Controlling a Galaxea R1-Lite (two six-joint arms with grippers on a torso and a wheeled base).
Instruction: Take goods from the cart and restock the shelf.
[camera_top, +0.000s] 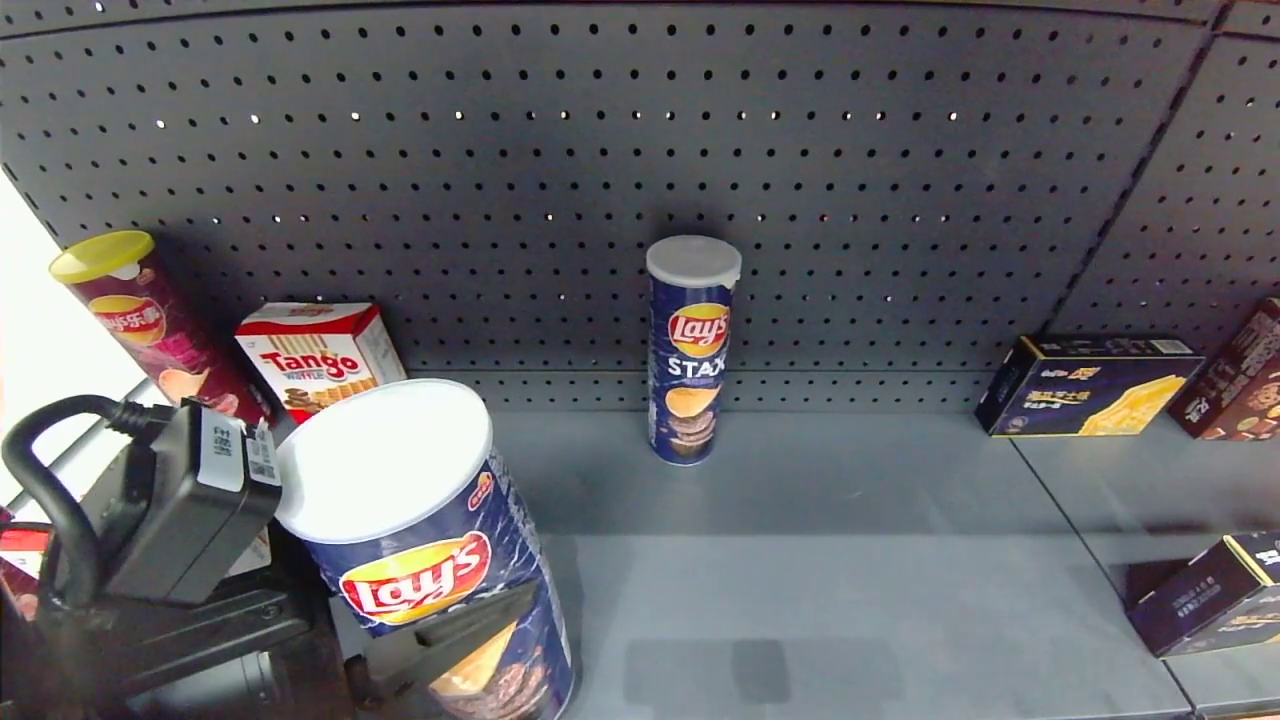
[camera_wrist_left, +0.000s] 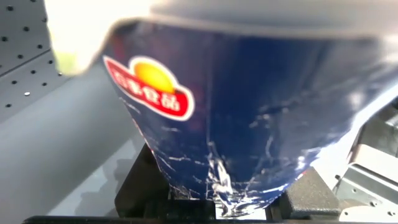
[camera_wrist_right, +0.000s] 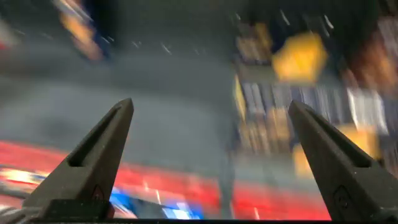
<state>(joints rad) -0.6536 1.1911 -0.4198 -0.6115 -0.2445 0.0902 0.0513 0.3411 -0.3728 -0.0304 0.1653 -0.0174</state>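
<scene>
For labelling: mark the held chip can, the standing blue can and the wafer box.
held chip can (camera_top: 415, 590), head view, on its logo.
standing blue can (camera_top: 692, 350), head view, mid-body.
wafer box (camera_top: 320, 365), head view, front face.

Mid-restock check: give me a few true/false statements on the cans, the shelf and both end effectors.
The left end effector grips a blue can. True.
The second blue can lies flat on the shelf. False: it stands upright.
The right end effector is open and empty. True.
The maroon can has a white lid. False: its lid is yellow.
The wafer box sits between the maroon can and the second blue can. True.
</scene>
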